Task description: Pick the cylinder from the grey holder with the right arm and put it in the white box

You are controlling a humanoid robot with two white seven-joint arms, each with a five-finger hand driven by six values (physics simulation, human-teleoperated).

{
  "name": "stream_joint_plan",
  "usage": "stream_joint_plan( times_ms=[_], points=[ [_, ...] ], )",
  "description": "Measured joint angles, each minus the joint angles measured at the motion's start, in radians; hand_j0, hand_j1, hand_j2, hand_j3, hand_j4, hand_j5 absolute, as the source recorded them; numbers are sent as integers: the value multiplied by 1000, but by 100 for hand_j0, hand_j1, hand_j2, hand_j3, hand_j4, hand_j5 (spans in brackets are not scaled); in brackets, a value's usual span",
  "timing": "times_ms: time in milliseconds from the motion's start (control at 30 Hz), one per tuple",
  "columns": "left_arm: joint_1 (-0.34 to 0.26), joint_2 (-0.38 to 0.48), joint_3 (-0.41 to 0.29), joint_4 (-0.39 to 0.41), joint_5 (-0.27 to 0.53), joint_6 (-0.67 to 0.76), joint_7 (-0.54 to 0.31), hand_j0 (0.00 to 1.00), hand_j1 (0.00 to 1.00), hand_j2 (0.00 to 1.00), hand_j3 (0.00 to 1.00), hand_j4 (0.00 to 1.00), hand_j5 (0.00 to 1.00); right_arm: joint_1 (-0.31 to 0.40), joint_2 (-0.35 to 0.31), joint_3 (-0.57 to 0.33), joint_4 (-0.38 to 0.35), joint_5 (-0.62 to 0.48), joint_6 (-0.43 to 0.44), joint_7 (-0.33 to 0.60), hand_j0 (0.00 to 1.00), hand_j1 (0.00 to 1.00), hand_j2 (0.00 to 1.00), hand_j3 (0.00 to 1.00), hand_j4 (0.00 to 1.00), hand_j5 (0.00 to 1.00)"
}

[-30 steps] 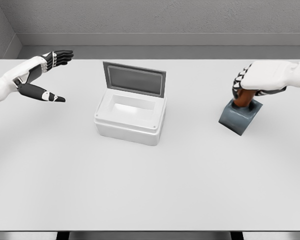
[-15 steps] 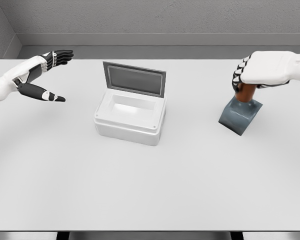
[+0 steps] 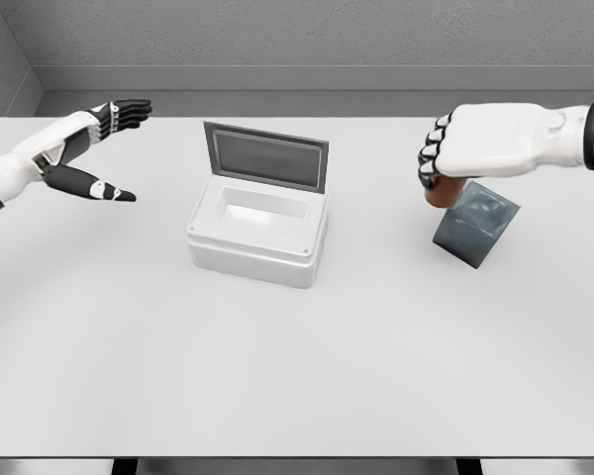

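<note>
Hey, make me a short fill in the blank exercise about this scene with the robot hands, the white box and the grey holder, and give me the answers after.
1. The right robot hand is shut on the ____ cylinder.
2. The lid of the white box stands ____.
3. The grey holder sits to the ____ of the white box in the head view.
4. The left robot hand holds ____, its fingers spread over the table.

Missing words: brown; open; right; nothing

Right hand is clamped around the brown cylinder, just left of the grey holder. White box sits lid-up mid-table; left hand hangs open far left.
</note>
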Motion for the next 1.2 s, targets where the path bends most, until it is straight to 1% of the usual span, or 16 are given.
stream_joint_plan(
  times_ms=[133,267,433,600,967,1200],
  points=[
    [-3,-12,0,9,-1,-1,0,100,100,100,100,100,100,0,12,1,-22,-2,0,0,53,53,53,53,53,53],
    [-3,-18,0,14,-2,-1,0,100,100,100,100,100,100,-5,37,1,-28,1,0,0,53,53,53,53,53,53],
    [-17,-20,-1,30,-1,-1,0,100,100,100,100,100,100,-14,69,6,-30,2,0,0,53,53,53,53,53,53],
    [-17,-21,-3,43,-2,-1,0,100,100,100,100,100,100,-15,98,9,-35,0,0,0,53,53,53,53,53,53],
    [-20,-21,-3,47,-2,-1,0,100,100,100,100,100,100,-21,153,10,-38,3,0,0,53,53,53,53,53,53],
    [-20,-21,-3,47,-2,-1,0,100,100,100,100,100,100,-23,205,12,-32,7,0,0,53,53,53,53,53,53]
  ],
)
